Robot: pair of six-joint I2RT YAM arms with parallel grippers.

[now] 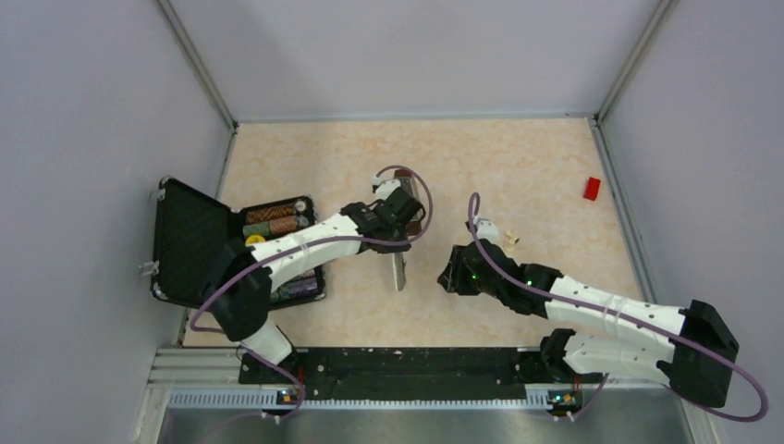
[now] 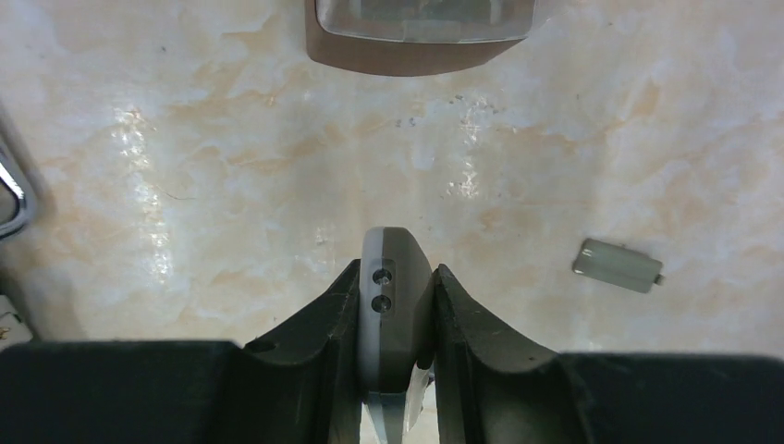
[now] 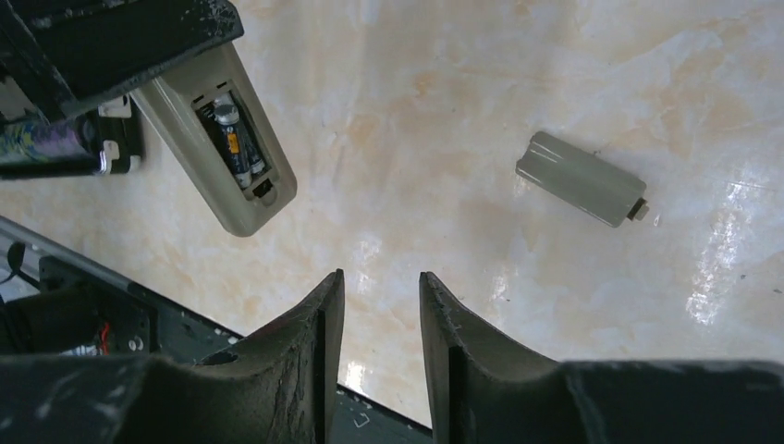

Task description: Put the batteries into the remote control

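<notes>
My left gripper [image 2: 396, 270] is shut on the remote control [image 2: 396, 305], clamping its broad faces. In the top view the remote control [image 1: 399, 270] points toward the near edge below the left gripper [image 1: 398, 229]. In the right wrist view the remote control [image 3: 217, 139] shows its grey back with the compartment uncovered. The batteries [image 3: 237, 139], dark cylinders, lie inside that compartment. My right gripper [image 3: 381, 277] stands open over bare table, right of the remote, with nothing between its fingers. In the top view the right gripper [image 1: 453, 273] sits close beside the remote.
A flat grey cover piece [image 3: 582, 178] lies loose on the table; the left wrist view shows the cover piece [image 2: 617, 265] too. The brown metronome [image 2: 421, 32] stands beyond the left gripper. An open black case [image 1: 189, 242] with items is at the left. A red block [image 1: 592, 188] is far right.
</notes>
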